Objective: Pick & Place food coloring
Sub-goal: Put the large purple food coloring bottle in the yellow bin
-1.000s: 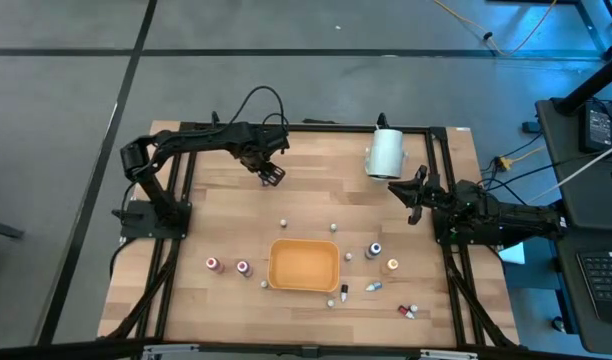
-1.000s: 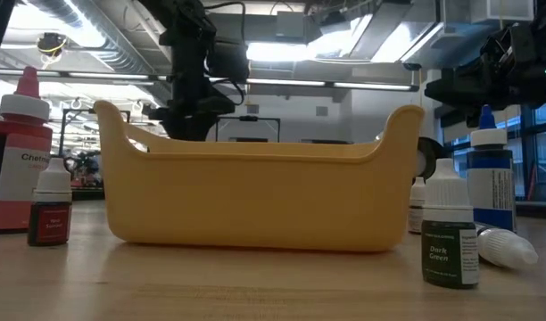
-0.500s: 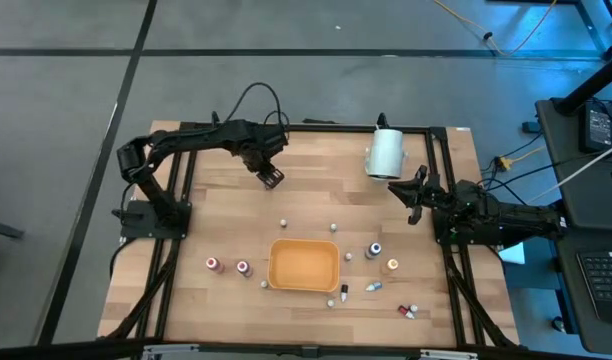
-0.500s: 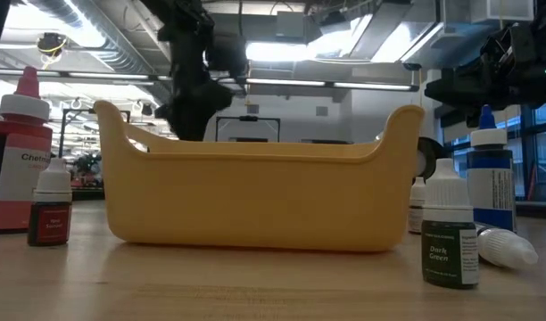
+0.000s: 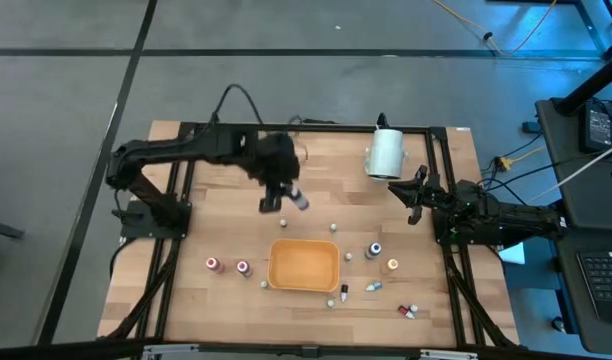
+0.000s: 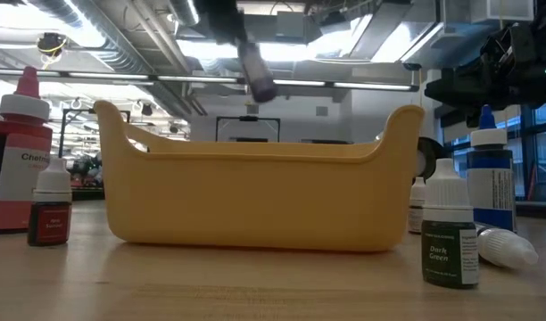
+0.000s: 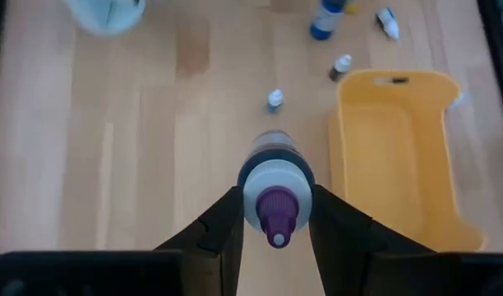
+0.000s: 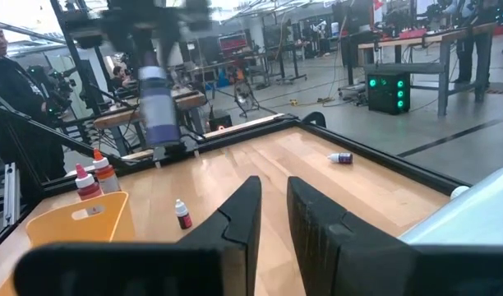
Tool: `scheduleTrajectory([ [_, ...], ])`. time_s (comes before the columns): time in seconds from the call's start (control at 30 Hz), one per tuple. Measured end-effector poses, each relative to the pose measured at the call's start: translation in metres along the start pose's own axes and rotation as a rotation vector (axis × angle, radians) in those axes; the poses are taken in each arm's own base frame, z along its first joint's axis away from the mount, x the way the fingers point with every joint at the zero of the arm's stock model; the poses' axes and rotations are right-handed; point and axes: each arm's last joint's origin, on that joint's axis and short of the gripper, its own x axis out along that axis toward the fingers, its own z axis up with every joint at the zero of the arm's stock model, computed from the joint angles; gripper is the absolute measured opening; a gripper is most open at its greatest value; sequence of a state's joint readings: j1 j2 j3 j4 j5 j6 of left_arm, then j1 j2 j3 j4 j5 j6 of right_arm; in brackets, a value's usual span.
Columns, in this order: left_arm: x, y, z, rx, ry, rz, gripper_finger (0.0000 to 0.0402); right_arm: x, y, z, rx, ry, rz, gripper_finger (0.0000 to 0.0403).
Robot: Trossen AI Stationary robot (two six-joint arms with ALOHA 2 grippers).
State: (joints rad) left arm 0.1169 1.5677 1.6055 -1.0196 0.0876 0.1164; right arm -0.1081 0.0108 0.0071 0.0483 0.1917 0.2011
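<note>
The main risk from here is a drop or a miss: the small purple-capped food coloring bottle point(image 7: 274, 191) is pinched only across its narrow rounded body, so a quick swing could twist it in the grip or let it slip, and a release made before it is squarely over the shallow orange plastic tray point(image 5: 304, 264) would send it rolling across the wooden tabletop point(image 5: 216, 205) among the other little bottles. Lowering it carelessly could also clip the tray's raised rim. The left gripper point(image 7: 274, 215) has its jaws closed on that bottle, cap pointing back toward the wrist, and carries it in the air above the tabletop, on the far side of the tray and a little to its left. The left arm reaches from its base at the left edge out toward the table's middle, forearm roughly level and wrist turned down. More food coloring bottles stand or lie around the tray: two red-capped ones point(image 5: 227, 265) to its left, a blue-capped one point(image 5: 374, 250) and others to its right. The right gripper point(image 8: 272, 215) waits at the right side near a large white cylinder point(image 5: 385, 153), its jaws slightly apart and empty.
</note>
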Motion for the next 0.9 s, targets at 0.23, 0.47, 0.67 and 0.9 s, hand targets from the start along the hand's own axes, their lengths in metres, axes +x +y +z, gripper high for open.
scheduleTrajectory([
  [0.23, 0.003, -0.055, -0.002, 0.009, 0.068, 0.025, 0.0112, 0.000, 0.000, 0.000, 0.106, 0.000, 0.000, 0.0065],
  [0.47, 0.031, -0.089, -0.004, -0.054, 0.151, 0.026, 0.0112, 0.000, 0.000, 0.000, 0.180, 0.005, 0.012, 0.0065],
  [0.67, 0.063, -0.112, -0.010, -0.058, 0.263, 0.026, 0.0112, 0.000, 0.001, -0.001, 0.161, 0.013, 0.027, 0.0065],
  [0.9, 0.101, -0.126, -0.017, -0.068, 0.369, 0.061, 0.0113, 0.000, 0.001, -0.001, 0.161, 0.023, 0.052, 0.0065],
])
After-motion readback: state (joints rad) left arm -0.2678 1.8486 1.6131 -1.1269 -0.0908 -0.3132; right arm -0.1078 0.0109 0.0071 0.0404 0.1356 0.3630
